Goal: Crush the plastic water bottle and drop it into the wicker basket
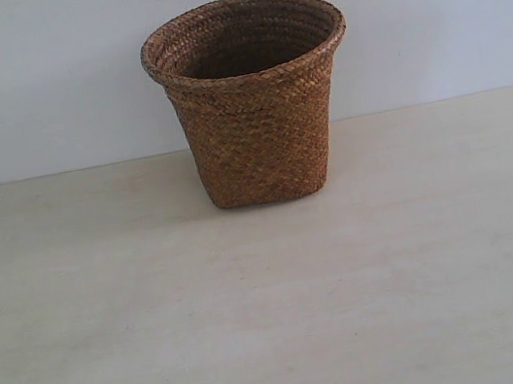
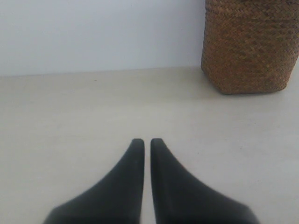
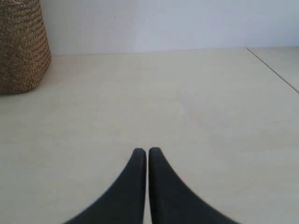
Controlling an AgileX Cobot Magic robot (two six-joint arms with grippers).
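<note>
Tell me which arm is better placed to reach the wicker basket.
Left, only marginally. The left pincer and right pincer are both shut and empty, but the wicker basket sits nearer the left one's line. No bottle shows in any view.

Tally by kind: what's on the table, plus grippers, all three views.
wicker basket: 1
grippers: 2, left gripper and right gripper, both shut on nothing
plastic water bottle: 0 in view
Total: 3
</note>
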